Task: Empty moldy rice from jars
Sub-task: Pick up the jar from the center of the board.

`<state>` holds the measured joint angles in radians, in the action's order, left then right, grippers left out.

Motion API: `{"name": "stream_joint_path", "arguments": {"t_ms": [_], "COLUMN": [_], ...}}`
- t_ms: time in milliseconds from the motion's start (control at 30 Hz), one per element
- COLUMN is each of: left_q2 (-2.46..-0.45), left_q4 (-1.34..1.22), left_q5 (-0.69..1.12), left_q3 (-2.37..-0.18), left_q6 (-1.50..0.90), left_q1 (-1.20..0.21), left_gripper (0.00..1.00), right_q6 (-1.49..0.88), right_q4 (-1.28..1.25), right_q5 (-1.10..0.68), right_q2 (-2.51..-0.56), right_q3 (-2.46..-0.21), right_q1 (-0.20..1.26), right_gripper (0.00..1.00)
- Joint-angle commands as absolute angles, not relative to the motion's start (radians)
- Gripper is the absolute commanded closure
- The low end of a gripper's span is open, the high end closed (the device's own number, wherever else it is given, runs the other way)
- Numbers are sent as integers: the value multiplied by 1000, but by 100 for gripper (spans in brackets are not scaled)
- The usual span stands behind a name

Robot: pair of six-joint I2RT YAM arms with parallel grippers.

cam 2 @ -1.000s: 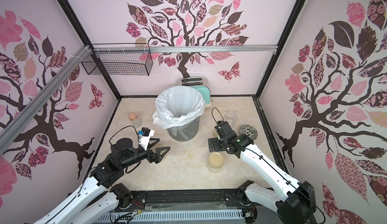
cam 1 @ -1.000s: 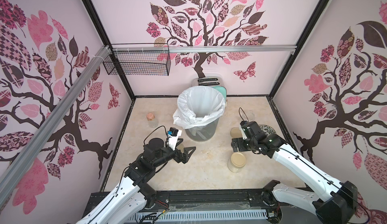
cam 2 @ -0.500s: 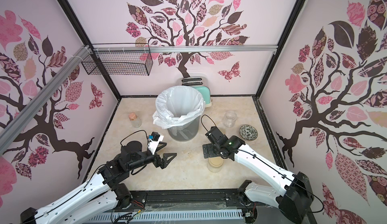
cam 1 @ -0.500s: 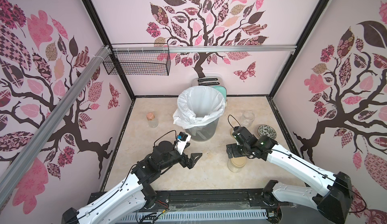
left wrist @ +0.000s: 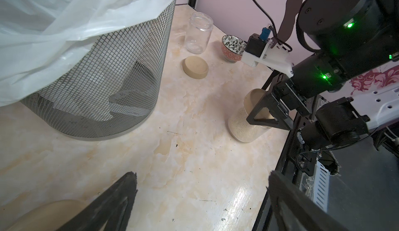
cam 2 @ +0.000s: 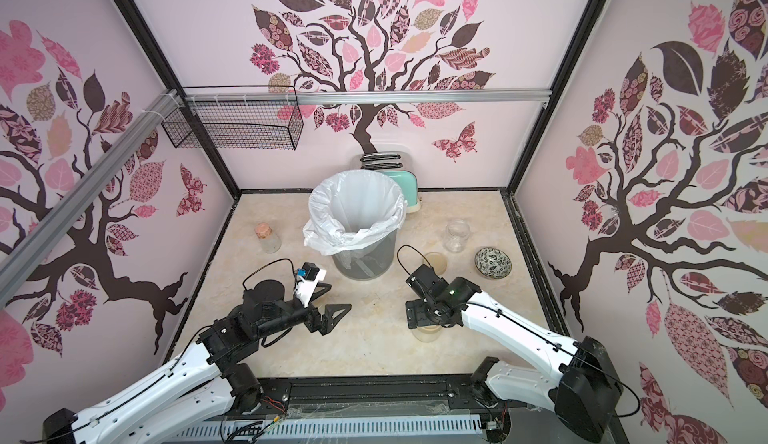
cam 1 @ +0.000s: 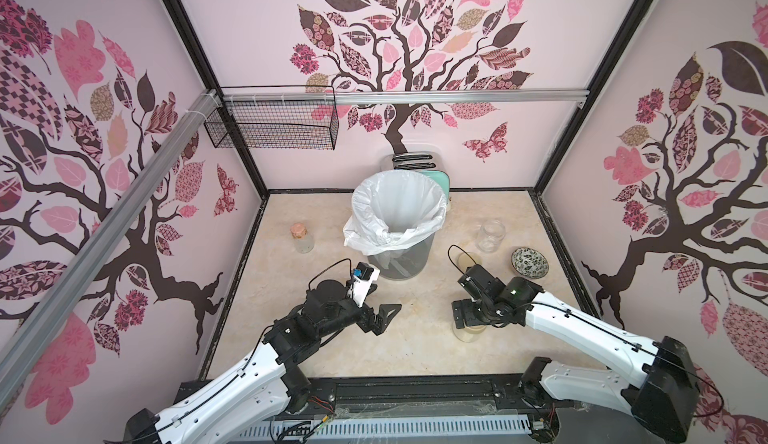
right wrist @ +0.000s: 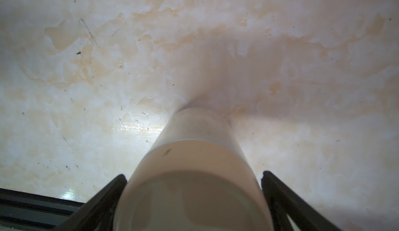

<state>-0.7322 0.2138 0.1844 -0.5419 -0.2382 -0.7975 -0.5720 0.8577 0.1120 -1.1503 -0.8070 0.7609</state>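
Near the front edge of the marbled surface [cam 1: 415, 350], right of centre: lidded glass jar [left wrist: 238, 113], moldy rice [left wrist: 241, 129] inside, straddled by the right tool [right wrist: 194, 174], spread wide. Left tool [left wrist: 201, 174] agape, empty. Behind: lined mesh bin [cam 1: 399, 265], uncapped jar [cam 1: 490, 236], loose beige lid [cam 1: 466, 260], patterned bowl [cam 1: 529, 262].

The left arm [cam 1: 257, 369] stretched forward, its left gripper [cam 1: 384, 318] held level with jaws wide apart. The right arm [cam 1: 582, 330] bent inward, its right gripper [cam 1: 468, 320] pointing down, jaws spread.
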Motion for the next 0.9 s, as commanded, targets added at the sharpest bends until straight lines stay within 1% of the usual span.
{"name": "stream_joint_path", "arguments": {"t_ms": [0, 200, 333, 667, 733, 867], "left_q2": [-729, -738, -758, -804, -809, -824], "left_q4": [190, 183, 167, 140, 131, 127], "left_q5": [184, 192, 222, 273, 299, 349], "left_q3": [-535, -530, -525, -516, -515, -525], "left_q6": [-244, -237, -228, -121, -88, -25], "left_q1": [-802, -804, -805, -812, -811, -813], "left_gripper": [2, 2, 2, 2, 2, 2], "right_q6": [-599, -616, -605, -601, -586, -557], "right_q4": [906, 941, 936, 804, 782, 738], "right_q5": [123, 154, 146, 46, 5, -107], "right_q2": [-1164, -1161, -1161, -1110, -1115, -1112], "right_q3": [-838, -863, -868, -899, -917, -959], "right_q1": [783, 790, 790, 782, 762, 699], "right_gripper": [8, 17, 30, 40, 42, 43]}}
